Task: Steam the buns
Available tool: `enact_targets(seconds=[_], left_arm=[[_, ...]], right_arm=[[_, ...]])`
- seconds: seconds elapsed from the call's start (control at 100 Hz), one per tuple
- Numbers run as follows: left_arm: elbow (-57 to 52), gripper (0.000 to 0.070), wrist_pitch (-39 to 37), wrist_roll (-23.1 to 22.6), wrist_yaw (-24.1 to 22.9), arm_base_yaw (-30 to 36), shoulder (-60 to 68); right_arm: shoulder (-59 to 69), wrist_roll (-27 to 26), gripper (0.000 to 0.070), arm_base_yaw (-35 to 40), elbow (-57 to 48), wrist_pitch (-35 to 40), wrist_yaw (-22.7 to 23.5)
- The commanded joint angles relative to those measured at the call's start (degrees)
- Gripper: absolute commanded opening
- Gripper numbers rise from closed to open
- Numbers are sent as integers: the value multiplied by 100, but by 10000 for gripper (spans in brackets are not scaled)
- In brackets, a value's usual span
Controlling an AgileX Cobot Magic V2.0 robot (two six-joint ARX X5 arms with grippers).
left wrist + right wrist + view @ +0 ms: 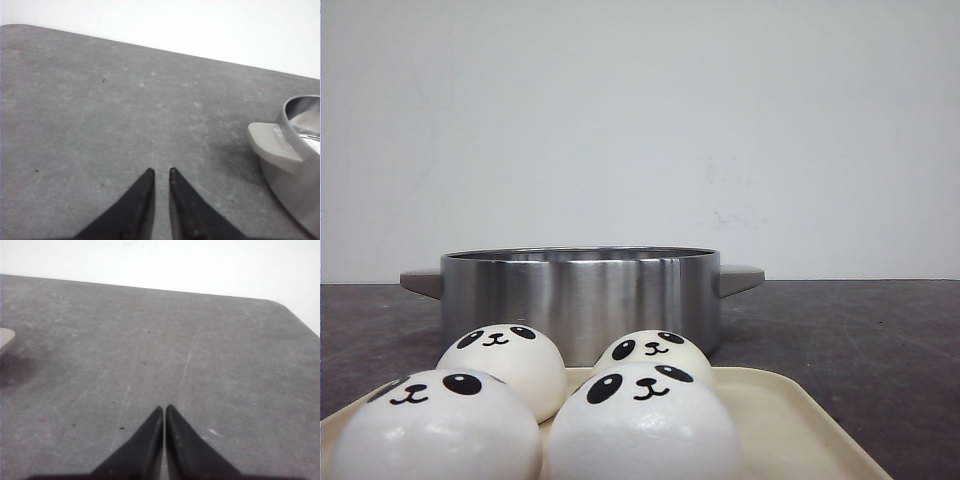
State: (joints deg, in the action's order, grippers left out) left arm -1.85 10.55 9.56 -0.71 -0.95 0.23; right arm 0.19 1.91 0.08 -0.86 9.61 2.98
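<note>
Even, soft light; streaked glare on the steel pot (582,295), faint shadows beside it, nearest buns (640,420) slightly blurred.

The left claw (161,172) is hanging over the grey speckled counter (110,110), its two black fingers (142,200) lying nearly together with only a thin gap between the tips, gripping nothing. Off to one side, a steel pot (300,170) is showing its pale handle (272,142).
</note>
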Motion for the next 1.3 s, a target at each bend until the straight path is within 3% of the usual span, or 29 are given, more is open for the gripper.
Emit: enact_targets(seconds=[0.0, 1.13, 1.29], left_arm=[[105, 3, 17, -94, -17, -4, -4], [105, 3, 17, -96, -20, -7, -4], [101, 3, 2, -90, -17, -4, -4]], right_arm=[[2, 2, 7, 17, 13, -57, 0], [2, -9, 7, 17, 13, -59, 9], [2, -651, 7, 17, 11, -142, 31]])
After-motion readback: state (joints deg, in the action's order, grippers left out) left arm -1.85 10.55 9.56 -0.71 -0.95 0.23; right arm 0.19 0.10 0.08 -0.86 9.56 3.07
